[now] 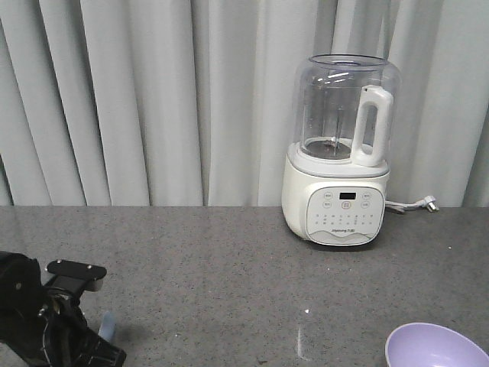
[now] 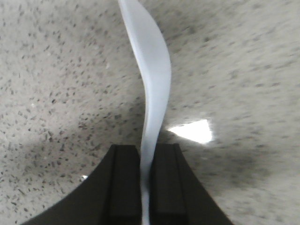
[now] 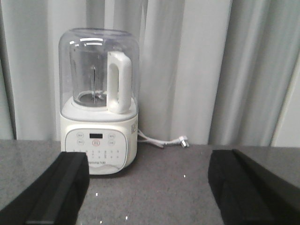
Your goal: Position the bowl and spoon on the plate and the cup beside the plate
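- L gripper point(image 2: 145, 157): jaws clenched on the spoon point(image 2: 152, 79). Thin end (looks like the handle) is pinched between the pads, and the wider curved part runs out ahead of the tips, edge-on. Prob. gripped there so the free end can be laid down first.
- Just under/past the L jaws: speckled grey counter point(image 2: 56, 70), close below, w/ shadow around the tips. Can't tell if the spoon touches it or is lifted.
- R gripper point(image 3: 150, 178): jaws released, wide apart, nothing between them. It sits high over the counter and looks parked, ready for a pick.
- Bowl point(image 1: 435, 348): on the counter, well apart from the L jaws, over on the R side. Not between the R jaws. Prob. the R arm's job.
- Plate & cup: not in any view, so can't judge how near the spoon is to its spot.
- Far ahead of the R jaws, a bit left of the gap: blender point(image 3: 98, 117) at the counter's back, w/ its plug point(image 3: 180, 142) beside it and the curtain point(image 3: 187, 70) behind. Not task items, out of the way.
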`<state>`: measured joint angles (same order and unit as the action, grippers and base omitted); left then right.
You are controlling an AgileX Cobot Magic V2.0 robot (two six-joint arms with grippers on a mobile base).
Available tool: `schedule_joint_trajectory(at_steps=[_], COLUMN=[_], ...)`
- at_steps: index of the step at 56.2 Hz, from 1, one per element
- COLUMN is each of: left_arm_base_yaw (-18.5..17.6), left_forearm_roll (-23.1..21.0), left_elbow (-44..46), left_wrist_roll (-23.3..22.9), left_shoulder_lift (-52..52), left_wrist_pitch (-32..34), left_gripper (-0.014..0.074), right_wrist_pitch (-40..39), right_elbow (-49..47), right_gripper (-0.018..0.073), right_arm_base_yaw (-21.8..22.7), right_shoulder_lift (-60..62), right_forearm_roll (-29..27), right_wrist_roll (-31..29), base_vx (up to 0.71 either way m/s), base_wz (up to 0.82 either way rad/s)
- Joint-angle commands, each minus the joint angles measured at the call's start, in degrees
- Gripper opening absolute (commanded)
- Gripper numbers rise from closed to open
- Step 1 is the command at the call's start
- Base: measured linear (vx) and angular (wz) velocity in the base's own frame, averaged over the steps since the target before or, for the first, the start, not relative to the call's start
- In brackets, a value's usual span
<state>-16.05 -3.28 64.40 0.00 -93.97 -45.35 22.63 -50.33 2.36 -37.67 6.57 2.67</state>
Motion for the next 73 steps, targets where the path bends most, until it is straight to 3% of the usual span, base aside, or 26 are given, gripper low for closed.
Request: schedule_joint_trajectory(at_steps=[1, 10, 19, 34, 59, 68, 73], left_arm_base_yaw=[-0.4, -0.4, -0.4, -0.4, -0.4, -0.4, -0.4], left_forearm_roll=[-2.5, -5.2, -5.2, -5.2, -5.2, -5.2, -5.2], left_elbow=[2.6, 3.6, 3.5, 3.5, 3.5, 3.5, 3.5], left_wrist_roll=[0.6, 2.2, 2.6, 4.0, 4.0, 4.0, 4.0], left_shoulder_lift=[7.1, 16.0, 22.8, 27.7, 27.6, 27.6, 27.6], left_wrist_pitch=[3.5, 6.2, 6.6, 6.2, 5.6, 5.6, 5.6], left_gripper=[-0.0008, -0.0006, -0.0006, -0.0006, -0.0006, -0.0006, -0.0006], right_wrist_pitch=[0.8, 18.5, 27.9, 26.1, 20.2, 19.7, 19.1], right_elbow=[-2.4, -6.4, -8.1, -8.1, -8.1, -8.1, -8.1], right_gripper=[0.0571, 0.0566, 0.0551, 0.0547, 0.0507, 0.0424, 0.0295], right_arm_base_yaw=[0.2, 0.2, 0.2, 0.2, 0.2, 0.2, 0.2], right_shoulder_lift=[-0.8, -7.5, -19.0, -35.9, -46.8, -49.5, -49.8], right_forearm_roll=[1.0, 6.9, 7.5, 3.0, -0.7, -0.8, -0.7], right_wrist_roll=[1.9, 12.1, 11.1, 8.7, 8.3, 8.3, 8.3], base_vx=[0.00, 0.00, 0.00, 0.00, 0.00, 0.00, 0.00], base_wz=[0.00, 0.00, 0.00, 0.00, 0.00, 0.00, 0.00])
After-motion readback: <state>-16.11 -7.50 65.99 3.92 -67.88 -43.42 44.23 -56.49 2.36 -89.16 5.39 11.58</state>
